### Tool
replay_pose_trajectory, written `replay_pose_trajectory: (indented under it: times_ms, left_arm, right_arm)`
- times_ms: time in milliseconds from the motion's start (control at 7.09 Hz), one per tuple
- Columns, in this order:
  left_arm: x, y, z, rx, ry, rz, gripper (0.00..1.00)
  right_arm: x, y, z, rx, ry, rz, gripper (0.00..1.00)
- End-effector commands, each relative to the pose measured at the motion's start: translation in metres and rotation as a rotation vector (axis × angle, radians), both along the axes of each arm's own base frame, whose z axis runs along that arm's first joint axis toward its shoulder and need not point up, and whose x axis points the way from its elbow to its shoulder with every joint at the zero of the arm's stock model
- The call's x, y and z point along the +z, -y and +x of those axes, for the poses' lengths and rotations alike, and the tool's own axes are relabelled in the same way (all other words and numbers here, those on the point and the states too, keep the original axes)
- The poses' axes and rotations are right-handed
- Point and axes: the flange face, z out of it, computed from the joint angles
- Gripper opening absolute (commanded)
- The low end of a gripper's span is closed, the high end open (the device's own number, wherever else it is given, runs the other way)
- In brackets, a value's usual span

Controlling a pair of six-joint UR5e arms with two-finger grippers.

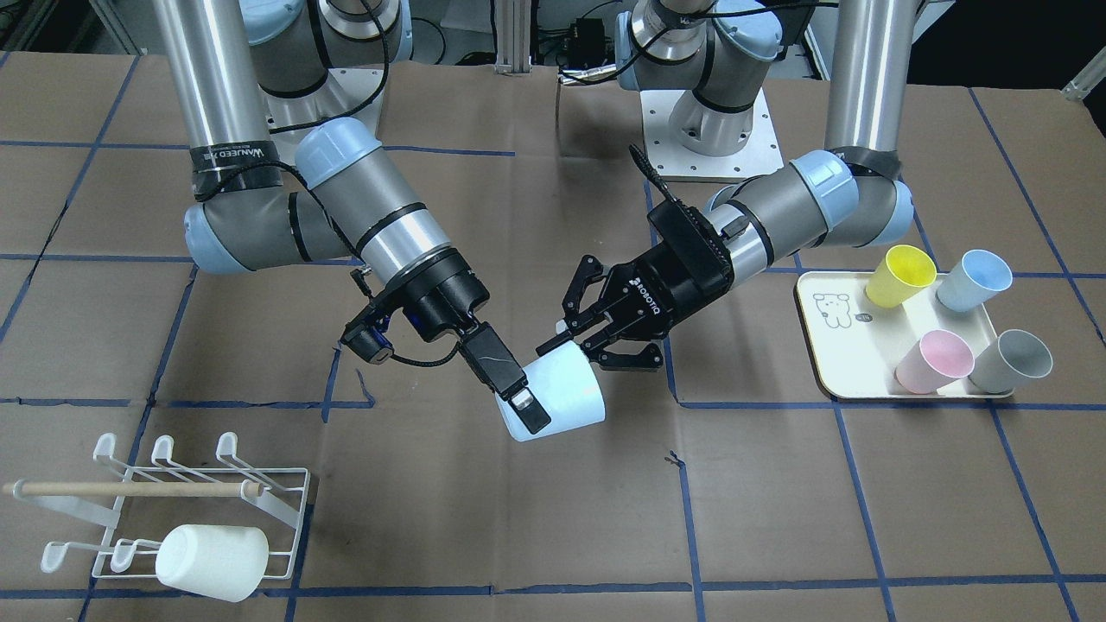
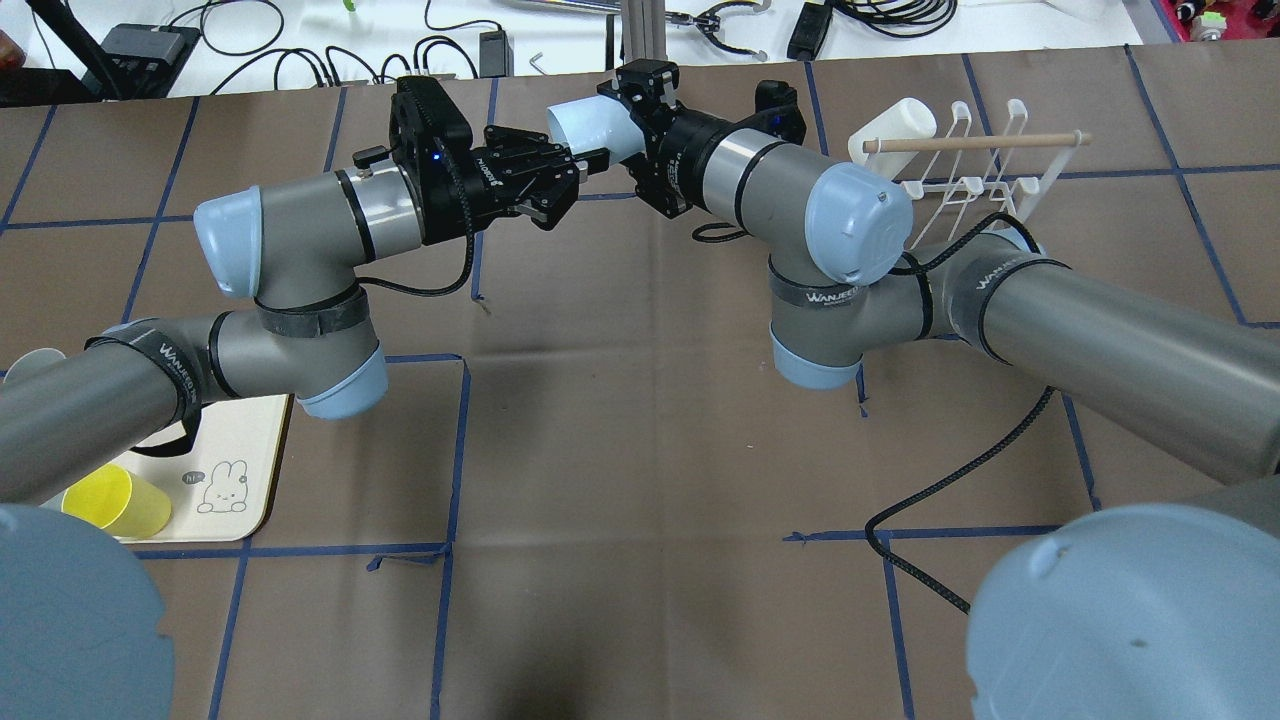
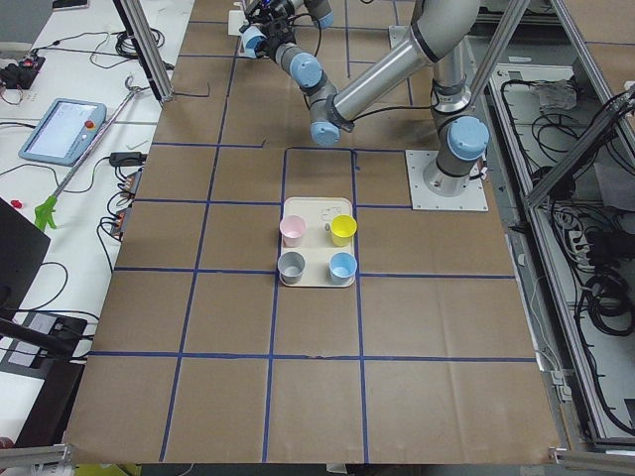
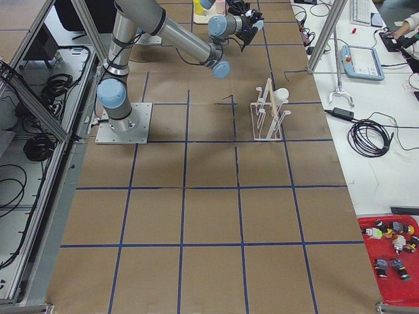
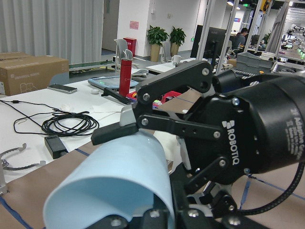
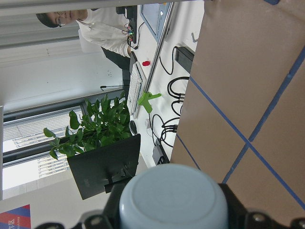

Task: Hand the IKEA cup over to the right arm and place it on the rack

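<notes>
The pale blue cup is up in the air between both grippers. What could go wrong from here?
1. The left gripper still pinches the wall of the pale blue cup; pulling back carelessly may knock it out of the right gripper.
2. The rack already carries a white cup; aiming there would probably cause a collision.

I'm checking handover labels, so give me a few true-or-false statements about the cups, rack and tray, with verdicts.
1. The right gripper grips the pale blue cup at its rim. True.
2. The rack holds no cup. False: a white cup sits on it.
3. A yellow cup stands on the tray. True.
4. The pale blue cup stands on the tray. False: it is held up mid-table, between the right gripper and the left gripper.
</notes>
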Motion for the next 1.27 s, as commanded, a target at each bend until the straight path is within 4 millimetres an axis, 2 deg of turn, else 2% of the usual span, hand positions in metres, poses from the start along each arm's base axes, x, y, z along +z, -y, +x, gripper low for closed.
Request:
replay_pose_trajectory:
  times_ms: [0,141,282,423,565,706,847,988,1129]
  left_arm:
    - [-0.002,0.003,0.001,0.023,-0.001,0.021,0.7]
    - [-0.002,0.004,0.002,0.025,-0.001,0.021,0.88]
    - [0.002,0.003,0.002,0.025,0.001,0.011,0.99]
    - [0.005,0.006,0.009,0.062,0.018,0.002,0.99]
    - [0.011,0.002,0.023,0.095,0.021,-0.007,0.99]
    - [0.014,0.007,0.052,0.137,0.015,-0.025,1.0]
    - [0.011,0.005,0.067,0.165,0.015,-0.028,1.0]
    - [0.003,0.003,0.086,0.205,0.015,-0.023,1.0]
    - [0.0,0.01,0.115,0.267,0.023,-0.02,1.0]
  right_arm:
    - [0.0,0.0,0.0,0.003,-0.001,0.0,0.44]
    - [0.0,0.0,0.0,0.002,0.001,0.001,0.44]
    - [0.001,0.0,0.0,0.001,0.004,0.0,0.44]
    - [0.001,0.0,0.0,-0.001,0.003,0.002,0.44]
    - [0.002,0.0,0.0,0.003,-0.004,-0.006,0.38]
    - [0.002,0.001,-0.001,0.003,-0.008,-0.009,0.31]
    - [0.002,0.003,-0.005,0.003,-0.012,-0.016,0.23]
    - [0.004,0.007,-0.014,0.006,-0.046,-0.046,0.19]
    - [0.001,0.021,-0.04,-0.017,-0.095,-0.081,0.17]
